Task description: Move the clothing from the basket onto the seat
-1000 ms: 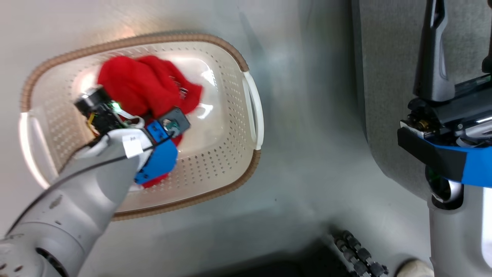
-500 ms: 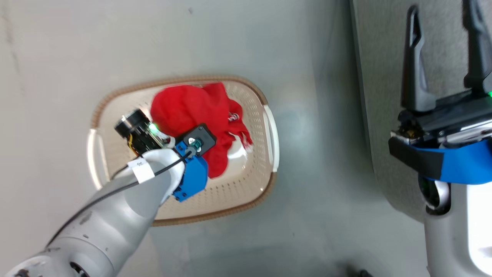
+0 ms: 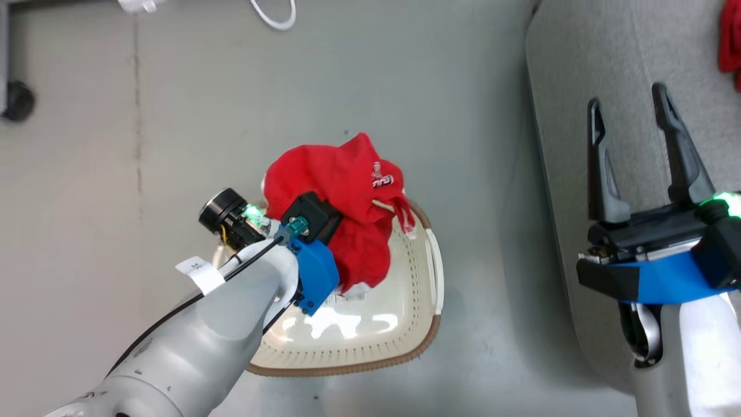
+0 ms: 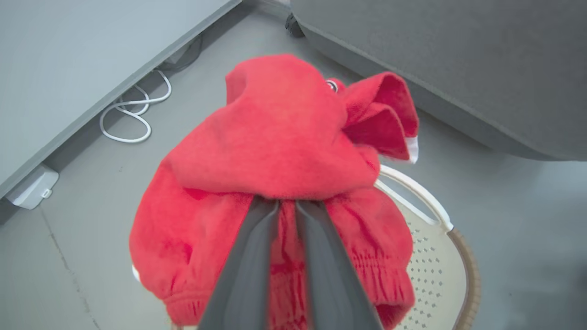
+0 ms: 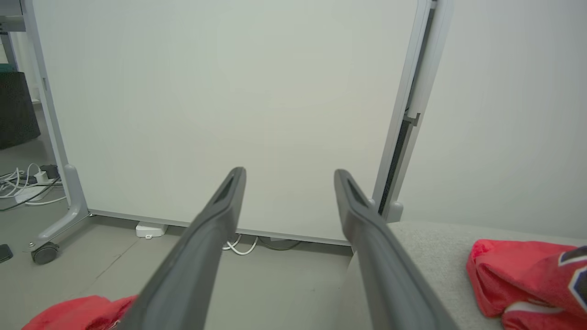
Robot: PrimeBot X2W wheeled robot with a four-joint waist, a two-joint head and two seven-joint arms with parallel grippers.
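A bunched red garment [image 3: 341, 191] with white trim and a small white logo hangs above the cream basket [image 3: 418, 272], clear of its floor. My left gripper [image 4: 286, 201] is shut on the garment [image 4: 279, 151], the cloth folding over its fingertips. The basket's brown rim [image 4: 464, 256] lies below and to the right of them. My right gripper [image 3: 628, 98] stands open and empty above the grey sofa [image 3: 567, 69]. A second red garment with dark and white numerals [image 5: 523, 275] lies on the sofa seat [image 5: 426, 247], and its edge [image 3: 730, 43] peeks in at the head view's top right.
The basket stands on grey floor beside the sofa's rounded edge [image 4: 458, 68]. White cable loops [image 3: 277, 14] lie near the wall with a white power box [image 4: 30, 190]. A pale partition panel [image 5: 220, 91] on a wheeled foot [image 5: 44, 252] stands beyond the sofa.
The head camera has risen and shifted, so the basket looks smaller. My left gripper has lifted the red garment up out of the basket. The right gripper stays open.
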